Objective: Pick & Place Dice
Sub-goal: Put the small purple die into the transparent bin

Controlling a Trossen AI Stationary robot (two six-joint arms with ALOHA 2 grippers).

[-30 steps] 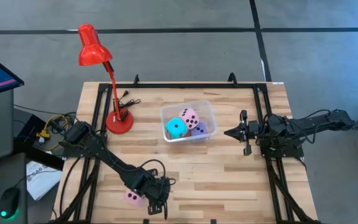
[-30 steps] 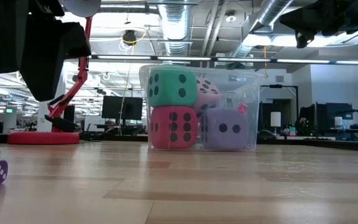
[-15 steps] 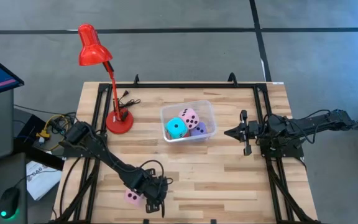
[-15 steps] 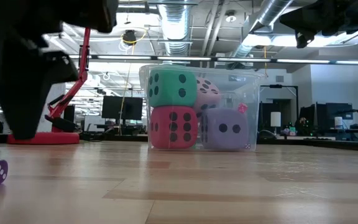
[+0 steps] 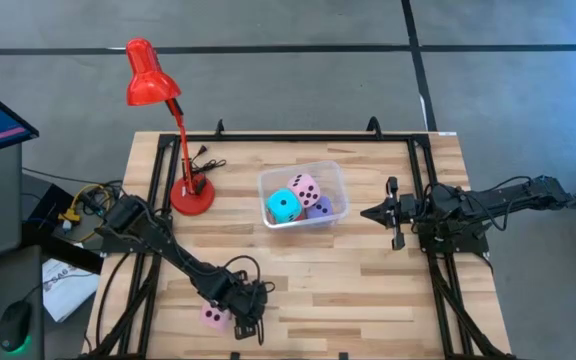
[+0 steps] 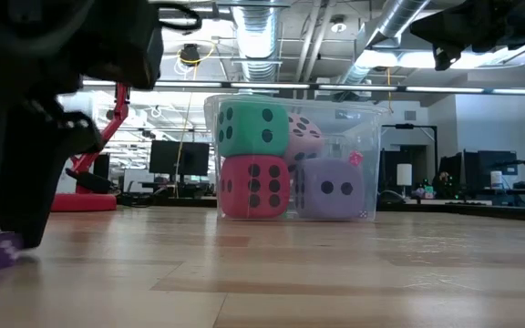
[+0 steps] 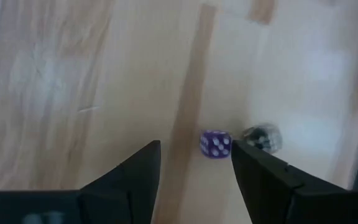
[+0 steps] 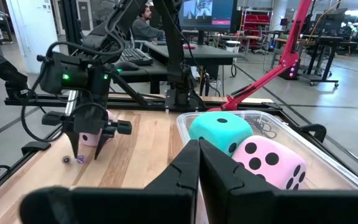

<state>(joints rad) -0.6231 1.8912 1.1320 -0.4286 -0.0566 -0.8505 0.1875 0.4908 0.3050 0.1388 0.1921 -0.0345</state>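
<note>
1. Four big soft foam dice sit in a clear, round-cornered plastic box (image 5: 336, 178). The high view shows mainly the cyan die (image 5: 284, 207), a pink die (image 5: 305, 189) and much of the lavender die (image 5: 321, 209).
2. The low view shows the stack: the red die (image 6: 253, 187) lies under the cyan one, beside the lavender one.
3. The second pink die (image 5: 211, 317) lies on the table well away from the box, near the front edge.
4. Just beside it, the left gripper (image 5: 249, 328) is low over the wood with its fingers spread. Its wrist view shows a tiny purple die (image 7: 215, 144) ahead between them, beside a blurred grey bit I cannot identify.
5. The right gripper (image 5: 368, 212) waits to the box's right, its fingers pressed together.
6. The pale plank table (image 5: 368, 280) has a black frame. A glossy red desk lamp (image 5: 151, 75) stands to the box's left.
7. Grey floor surrounds the table. Beyond the box, the low view shows ceiling ducts and monitors. The right wrist view shows a seated person (image 8: 143, 18).
</note>
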